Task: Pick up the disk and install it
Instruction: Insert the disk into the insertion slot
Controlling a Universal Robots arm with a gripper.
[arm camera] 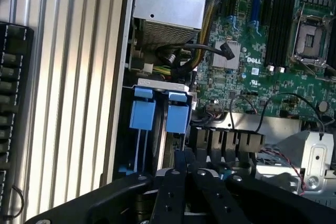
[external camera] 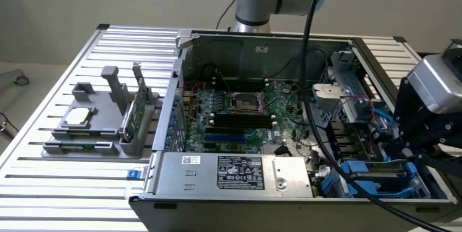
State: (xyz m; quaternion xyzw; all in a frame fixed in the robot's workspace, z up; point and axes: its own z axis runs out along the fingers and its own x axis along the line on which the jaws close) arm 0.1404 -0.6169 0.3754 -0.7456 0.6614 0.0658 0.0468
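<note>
A slatted table (external camera: pixel 43 189) carried an open case (external camera: pixel 252 45), its board (external camera: pixel 238 113) bare and a power supply (external camera: pixel 231 172) along the near wall. At the exterior view's right the black gripper (arm camera: pixel 181 157) hung low over the drive bay (external camera: pixel 361 180) in the case's near corner. Its jaws were closed together with nothing clasped between them, and the tips were right at the disk's exposed edge; whether they touched it I could not tell. The disk (arm camera: pixel 176 120) stood edge-on in that bay, fully seated or not I could not say. Its label was hidden and mostly its blue rails showed, as two squared tabs side by side under a pale bar. Closed tips on so narrow an edge could slide off and strike the board beside the bay. An off-centre push could cock the disk and jam its rails. The thick black cable (external camera: pixel 325 151) draped close by could snag the wrist.
</note>
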